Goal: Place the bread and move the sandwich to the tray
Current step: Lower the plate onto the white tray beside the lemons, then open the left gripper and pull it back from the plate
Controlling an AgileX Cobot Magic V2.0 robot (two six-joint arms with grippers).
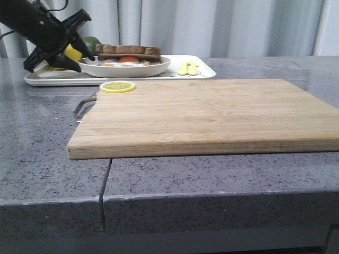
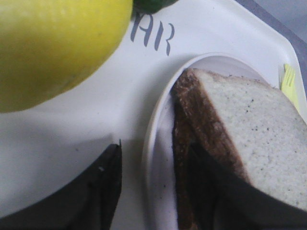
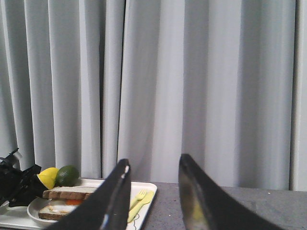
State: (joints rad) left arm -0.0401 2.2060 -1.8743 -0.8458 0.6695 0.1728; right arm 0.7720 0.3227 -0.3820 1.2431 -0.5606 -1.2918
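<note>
- Straddling the plate [image 2: 152, 143] rim on the tray [image 1: 53, 79], the left gripper [image 2: 148, 191] sits wide, holding nothing.
- Sandwich [image 1: 128, 54] looks soft, loosely stacked; lift by the stiff plate.
- Right gripper [image 3: 153, 191] hangs parted, empty.

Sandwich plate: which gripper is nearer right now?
Left. The left gripper is at the plate rim on the tray, fingers straddling it. The right gripper is held off, open, viewing the sandwich from across the table.

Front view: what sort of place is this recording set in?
Probably a mock kitchen counter: a grey speckled stone worktop, a wooden cutting board with a lemon slice, a white tray holding a plated egg sandwich, and plain grey curtains behind.
</note>
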